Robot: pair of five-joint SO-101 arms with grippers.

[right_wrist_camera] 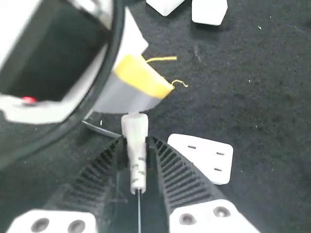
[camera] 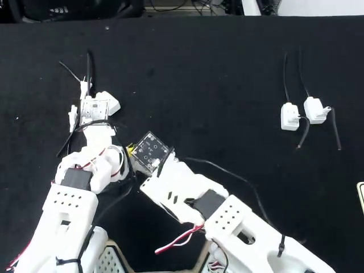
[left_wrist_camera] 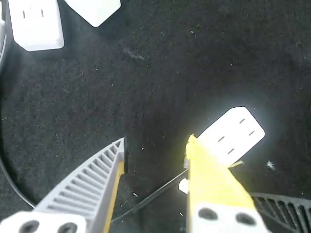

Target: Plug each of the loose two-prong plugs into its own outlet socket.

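On the left of the black worktop (camera: 199, 68), we saw the left arm (camera: 68, 205) folded over the near-left area, with its wrist pointing down at the cloth. The left end effector (left_wrist_camera: 155, 143) was released. Its grey ribbed finger (left_wrist_camera: 104, 182) and yellow-taped finger (left_wrist_camera: 211, 187) stood apart, gripping nothing, with bare worktop and a thin black cord (left_wrist_camera: 150, 196) between them. Farther off in its wrist view lay a white two-slot outlet (left_wrist_camera: 36, 24) with another white piece (left_wrist_camera: 95, 9) just beside it.

Next came the right arm (camera: 227, 216), stretched from the near right toward the far left and ending close beside the left arm. The right end effector (right_wrist_camera: 136, 141) was clenched on the plug (right_wrist_camera: 136, 160). This was a small white moulded body held lengthwise between two black ribbed fingers (right_wrist_camera: 97, 184). A thin lead (right_wrist_camera: 138, 208) ran from it back toward the wrist, and its front end stuck out past the fingertips. We could not make out its prongs. That front end sat right at the left arm's yellow-taped finger, and we could not tell whether they touched.

Just right of the grip, a flat white socket block (right_wrist_camera: 204, 156) lay on the worktop with its short slots facing up.

At the far right, two white corded blocks (camera: 290, 116) lay side by side, well apart from both arms.
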